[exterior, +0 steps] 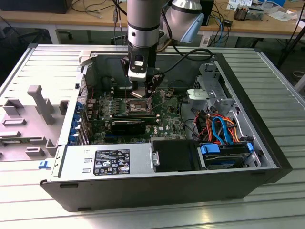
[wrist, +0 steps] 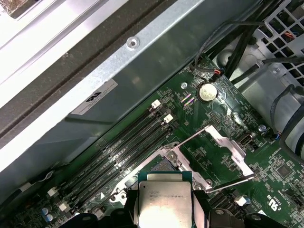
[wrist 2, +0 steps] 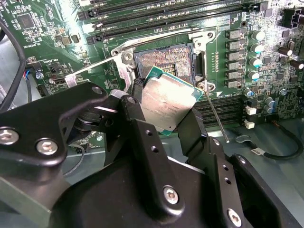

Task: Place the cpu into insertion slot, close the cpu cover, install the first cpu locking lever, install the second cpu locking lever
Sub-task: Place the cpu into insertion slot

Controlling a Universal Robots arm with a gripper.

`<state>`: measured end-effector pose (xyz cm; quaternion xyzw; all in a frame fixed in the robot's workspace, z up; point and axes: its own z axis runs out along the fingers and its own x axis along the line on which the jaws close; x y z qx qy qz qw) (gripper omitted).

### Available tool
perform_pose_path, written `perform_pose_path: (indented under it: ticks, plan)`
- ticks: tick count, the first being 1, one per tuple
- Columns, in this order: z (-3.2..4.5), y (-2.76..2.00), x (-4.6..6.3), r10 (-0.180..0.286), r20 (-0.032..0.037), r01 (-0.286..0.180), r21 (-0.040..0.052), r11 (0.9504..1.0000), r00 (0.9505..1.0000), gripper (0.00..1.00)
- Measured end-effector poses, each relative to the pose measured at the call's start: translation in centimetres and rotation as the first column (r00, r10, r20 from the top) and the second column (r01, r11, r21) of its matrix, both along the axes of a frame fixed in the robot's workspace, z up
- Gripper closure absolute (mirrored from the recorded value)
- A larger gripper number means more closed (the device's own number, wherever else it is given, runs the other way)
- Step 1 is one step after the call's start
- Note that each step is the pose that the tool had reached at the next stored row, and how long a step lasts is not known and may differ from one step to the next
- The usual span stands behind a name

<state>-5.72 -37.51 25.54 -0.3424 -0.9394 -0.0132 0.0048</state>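
My gripper [exterior: 143, 89] reaches down into the open computer case and is shut on the cpu [wrist 2: 166, 100], a flat silver-topped square chip pinched by its edges between the black fingers [wrist 2: 192, 127]. The cpu [wrist: 164, 202] hangs tilted just above the insertion slot [wrist 2: 164, 57], whose pale contact field lies bare in its dark frame on the green board. Part of the insertion slot [wrist: 164, 166] peeks out beyond the chip. The cpu cover [wrist: 231, 148], a silvery frame with a window, stands swung open beside the socket. A thin locking lever [wrist 2: 216, 116] sticks out unlatched.
Long black memory slots [wrist: 123, 147] run beside the socket, close to the grey case wall [wrist: 142, 71]. A black graphics card [exterior: 131, 125] lies in front of the socket. The power supply [exterior: 109, 160] and a cabled drive cage [exterior: 219, 131] take up the near side of the case.
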Motion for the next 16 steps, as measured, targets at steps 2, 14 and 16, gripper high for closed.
perform_pose_path:
  ticks: [2, 14, 16]
  plan:
    - [-0.01, 0.0, 0.0, -0.001, 0.0, 0.001, 0.0, 1.0, 1.0, 0.46]
    - [-0.11, 0.0, 0.0, -0.007, 0.0001, 0.007, 0.0001, 1.0, 1.0, 0.46]
    - [-0.38, 0.0, 0.0, -0.016, 0.0, 0.016, 0.0, 0.9999, 0.9999, 0.46]
